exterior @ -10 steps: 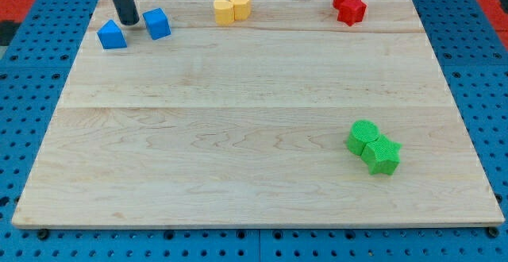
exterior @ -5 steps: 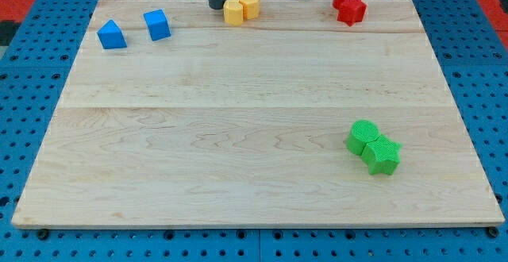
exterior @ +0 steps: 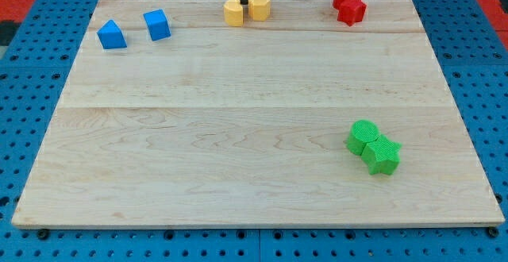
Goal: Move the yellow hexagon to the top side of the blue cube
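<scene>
Resting at the counter's (exterior: 238, 135) top edge, my tip (exterior: 244, 1) touches both yellow blocks, the yellow hexagon (exterior: 259, 6) and its yellow neighbour (exterior: 233, 13), far right of the blue cube (exterior: 157, 25); no gripper exists.

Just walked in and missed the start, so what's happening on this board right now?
My tip is at the view's top edge of the board, just behind the two yellow blocks, about between them. The right one looks like the yellow hexagon. It is meant to end up on the top side of the blue cube, which sits well off to the view's left, so that is not yet done. Red blocks and green blocks lie apart.
</scene>
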Motion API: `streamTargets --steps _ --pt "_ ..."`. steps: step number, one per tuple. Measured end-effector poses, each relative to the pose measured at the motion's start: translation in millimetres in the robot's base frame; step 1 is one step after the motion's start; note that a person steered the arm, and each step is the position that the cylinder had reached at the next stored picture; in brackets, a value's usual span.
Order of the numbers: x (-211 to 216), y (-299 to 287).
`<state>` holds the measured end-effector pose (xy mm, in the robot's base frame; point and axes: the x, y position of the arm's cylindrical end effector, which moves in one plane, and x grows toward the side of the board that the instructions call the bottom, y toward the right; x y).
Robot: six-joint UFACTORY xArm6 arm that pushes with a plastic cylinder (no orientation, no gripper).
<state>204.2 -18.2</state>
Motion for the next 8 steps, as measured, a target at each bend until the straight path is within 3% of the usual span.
streamTargets --steps 3,4,5,6,8 --pt "65.9 2.7" --pt "76.7 32.5" --pt "63.6 102.4" --pt "27.1 105.3" --pt "16.3 44.2"
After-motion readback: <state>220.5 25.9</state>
